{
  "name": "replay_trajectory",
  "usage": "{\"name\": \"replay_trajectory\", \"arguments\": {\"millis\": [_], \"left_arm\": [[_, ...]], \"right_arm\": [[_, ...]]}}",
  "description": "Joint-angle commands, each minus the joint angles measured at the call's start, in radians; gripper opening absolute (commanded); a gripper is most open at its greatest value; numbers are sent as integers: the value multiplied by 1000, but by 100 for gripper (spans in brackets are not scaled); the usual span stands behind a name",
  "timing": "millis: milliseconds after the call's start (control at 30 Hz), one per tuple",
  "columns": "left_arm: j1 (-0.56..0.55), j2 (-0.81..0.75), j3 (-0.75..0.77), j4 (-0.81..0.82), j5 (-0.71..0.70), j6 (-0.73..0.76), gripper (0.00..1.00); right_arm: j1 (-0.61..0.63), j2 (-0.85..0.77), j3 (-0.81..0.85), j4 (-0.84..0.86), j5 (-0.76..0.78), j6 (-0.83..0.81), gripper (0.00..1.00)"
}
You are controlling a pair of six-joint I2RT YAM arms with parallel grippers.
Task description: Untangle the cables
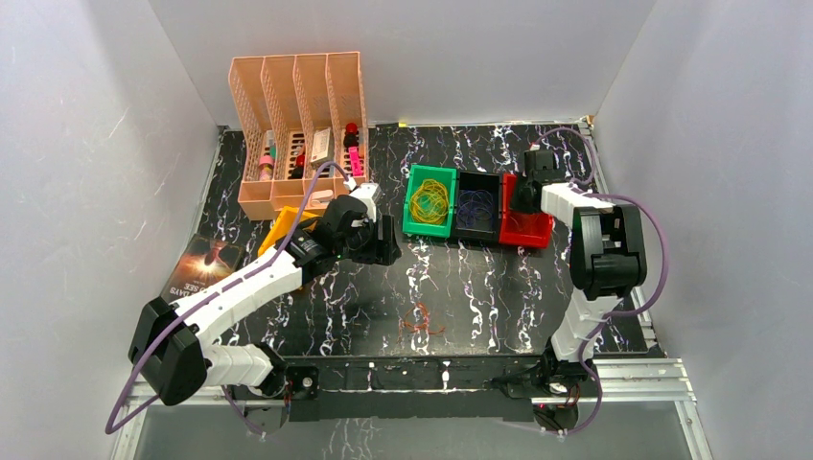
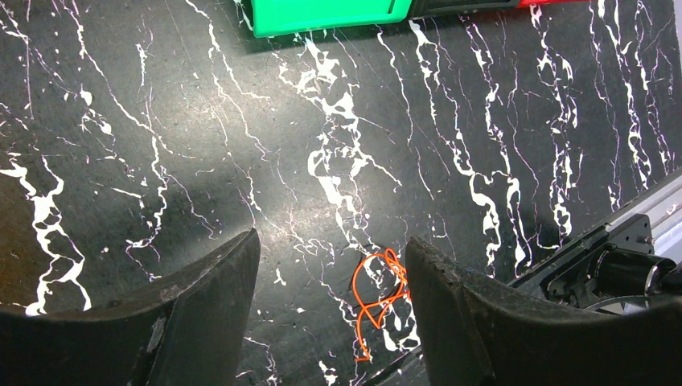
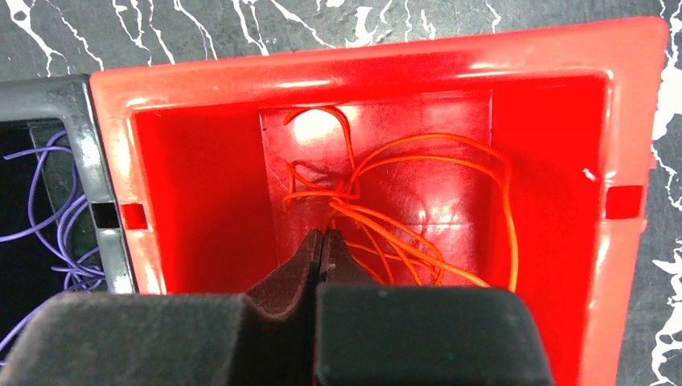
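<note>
A green plastic bin [image 1: 428, 232] stood on the black, white-veined marble-patterned bench [image 1: 499, 297], and a bunch of hair-thin yellow wire loops [image 1: 430, 200] lay inside it. Touching the green bin's right side was a black plastic bin [image 1: 476, 235] that held thin blue-purple wire loops [image 1: 476, 204]. One place further right of the green bin sat a red plastic bin [image 1: 533, 233]. In the right wrist view, thin orange-red wire loops [image 3: 418, 201] lay on the red bin's floor.

The right end effector [image 3: 322, 238] reached down into that red bin with its fingers pressed together at the tips, right where several orange-red strands met. Whether a strand was caught between them could not be told.

A loose orange-red wire tangle [image 1: 420, 321] lay on the bare bench well in front of the green bin, toward the arm bases. The left end effector [image 2: 330, 241] hung above the bench to the left of the green bin and slightly nearer the bases. Its two dark fingers [image 2: 209, 289] were spread apart and held nothing. In its own wrist view the loose orange-red wire tangle showed below, close beside one finger.

A tall peach plastic slotted organiser [image 1: 297, 105], with small items in its compartments, stood left of the green bin and further back.
</note>
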Motion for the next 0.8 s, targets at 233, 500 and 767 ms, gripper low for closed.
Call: {"name": "replay_trajectory", "arguments": {"millis": [233, 500, 767], "left_arm": [[3, -24, 26, -12, -6, 8, 66], [2, -34, 17, -10, -8, 5, 66], [3, -26, 20, -8, -6, 6, 66]], "right_arm": [[-4, -51, 0, 33, -2, 15, 14], [-4, -129, 25, -10, 1, 8, 26], [-3, -169, 27, -31, -10, 7, 31]]}}
